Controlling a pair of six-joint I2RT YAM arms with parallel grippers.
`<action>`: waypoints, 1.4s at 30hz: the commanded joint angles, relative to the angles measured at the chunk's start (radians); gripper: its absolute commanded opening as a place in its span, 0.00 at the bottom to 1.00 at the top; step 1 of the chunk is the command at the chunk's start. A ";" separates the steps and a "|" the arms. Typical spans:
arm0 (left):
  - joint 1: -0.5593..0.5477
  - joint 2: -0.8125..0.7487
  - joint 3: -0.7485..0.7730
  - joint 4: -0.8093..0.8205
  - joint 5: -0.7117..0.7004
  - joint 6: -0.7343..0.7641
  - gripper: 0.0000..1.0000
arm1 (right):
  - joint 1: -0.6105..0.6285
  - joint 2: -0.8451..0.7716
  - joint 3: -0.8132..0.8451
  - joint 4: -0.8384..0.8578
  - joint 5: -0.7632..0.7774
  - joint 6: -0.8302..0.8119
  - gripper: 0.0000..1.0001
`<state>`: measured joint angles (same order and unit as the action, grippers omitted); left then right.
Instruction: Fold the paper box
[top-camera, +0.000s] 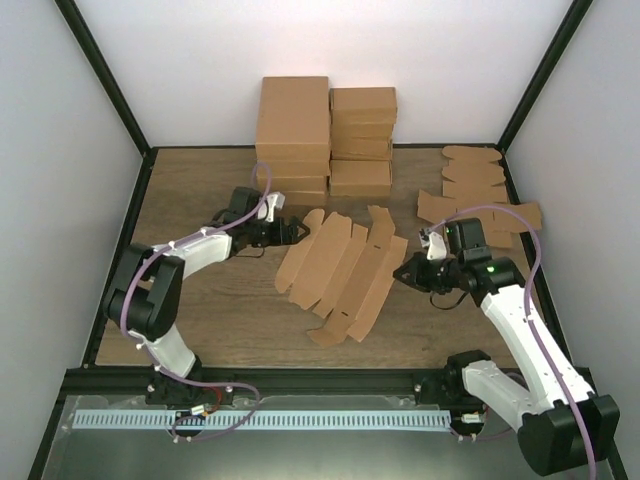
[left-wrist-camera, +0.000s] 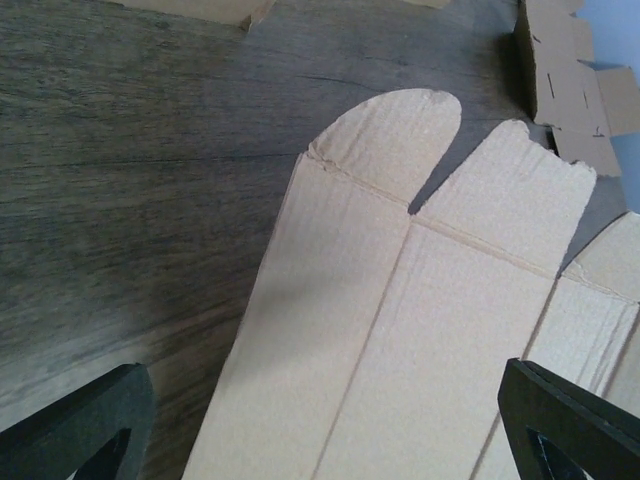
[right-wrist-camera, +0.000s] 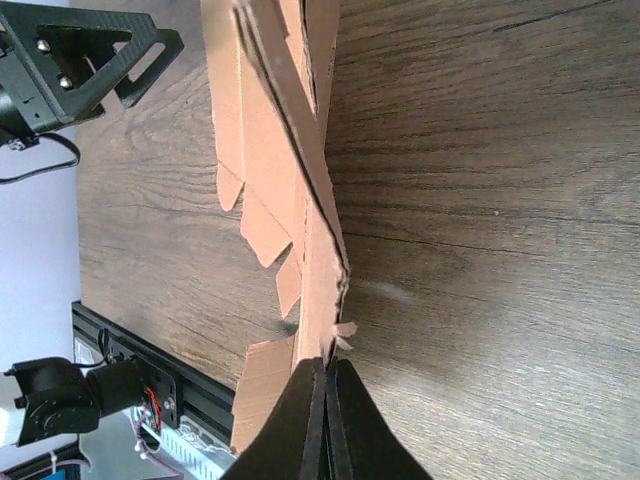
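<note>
The paper box (top-camera: 340, 270) is a flat brown die-cut sheet with flaps and rounded tabs, lying mid-table. My left gripper (top-camera: 297, 229) stands open at the sheet's far-left end. In the left wrist view the sheet (left-wrist-camera: 400, 330) fills the space between and beyond the wide-apart fingers (left-wrist-camera: 90, 425) of the gripper (left-wrist-camera: 325, 430), and a rounded tab points away. My right gripper (top-camera: 405, 274) is at the sheet's right edge. In the right wrist view this gripper (right-wrist-camera: 325, 365) is shut, with the raised edge of the sheet (right-wrist-camera: 320, 270) running into its tips.
Ready-made brown cartons (top-camera: 325, 135) are stacked at the back centre. Other flat blanks (top-camera: 480, 195) lie at the back right, also seen as blanks (left-wrist-camera: 570, 90) from the left wrist. A black rail (top-camera: 300, 382) runs along the near table edge.
</note>
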<state>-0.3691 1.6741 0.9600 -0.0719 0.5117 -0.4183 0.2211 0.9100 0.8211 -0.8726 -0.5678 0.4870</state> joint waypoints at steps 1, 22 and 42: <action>0.001 0.047 -0.018 0.145 0.029 0.024 0.97 | -0.002 0.024 0.010 0.024 -0.022 -0.044 0.01; -0.001 0.002 -0.241 0.386 0.092 -0.057 0.58 | -0.001 0.042 -0.088 0.143 -0.012 -0.042 0.01; -0.084 -0.507 -0.269 -0.057 -0.199 -0.023 0.04 | 0.000 0.177 -0.233 0.427 -0.159 -0.026 0.17</action>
<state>-0.4305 1.2381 0.6445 -0.0238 0.3851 -0.4484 0.2211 1.0477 0.6151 -0.5751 -0.6266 0.4751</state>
